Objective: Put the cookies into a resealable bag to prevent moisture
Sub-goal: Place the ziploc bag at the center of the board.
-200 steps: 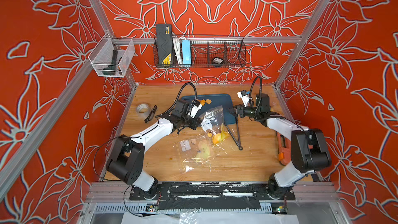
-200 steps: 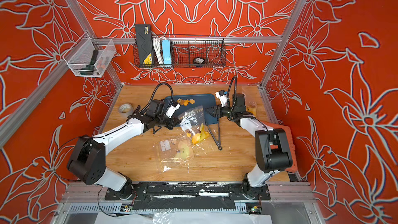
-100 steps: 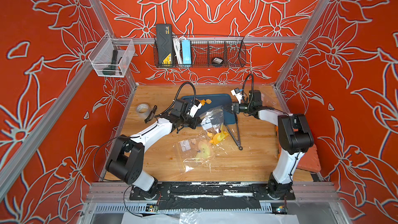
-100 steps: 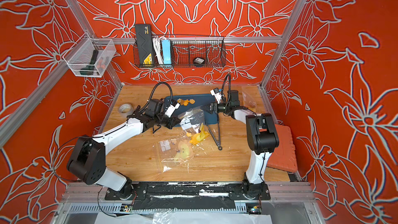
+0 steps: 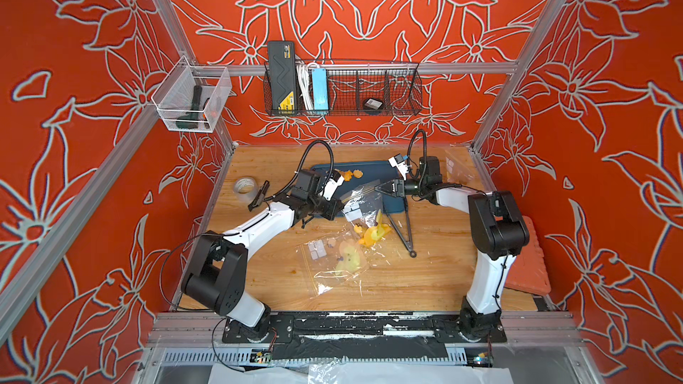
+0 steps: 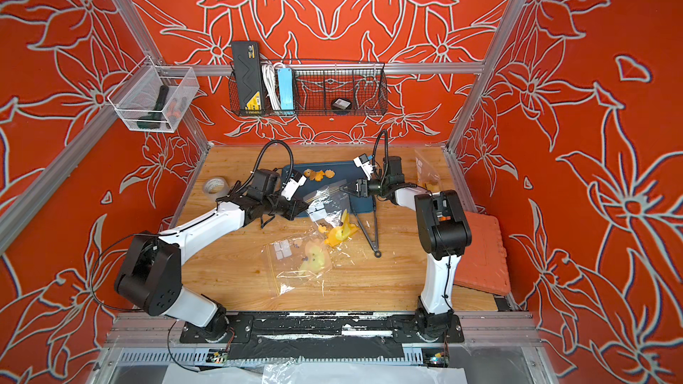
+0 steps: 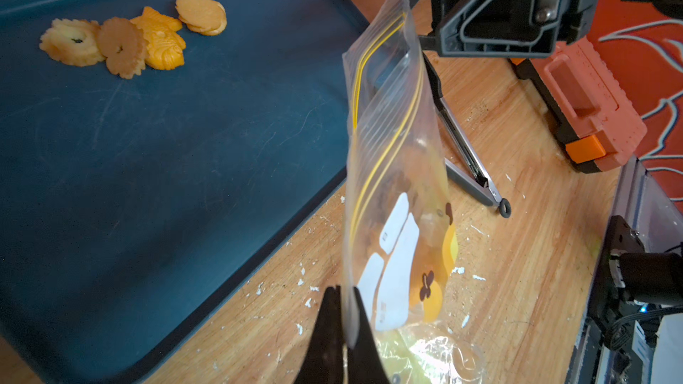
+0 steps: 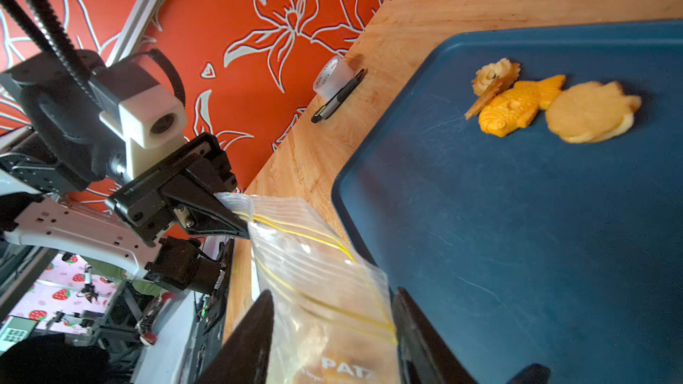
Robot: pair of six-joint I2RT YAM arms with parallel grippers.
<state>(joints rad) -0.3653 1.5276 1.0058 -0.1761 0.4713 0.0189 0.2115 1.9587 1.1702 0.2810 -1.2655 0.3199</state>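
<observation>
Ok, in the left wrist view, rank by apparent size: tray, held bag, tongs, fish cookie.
Largest first: tray, bag, tongs, fish cookie. Bag is nearest the camera, so bag over tongs is unsure.

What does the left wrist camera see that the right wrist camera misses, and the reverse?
Only the left wrist view shows the tongs and the orange case. Only the right wrist view shows the tape roll and the black tool beside it. Both show the blue tray, the cookies on it and the clear bag pinched by the left pincer.
</observation>
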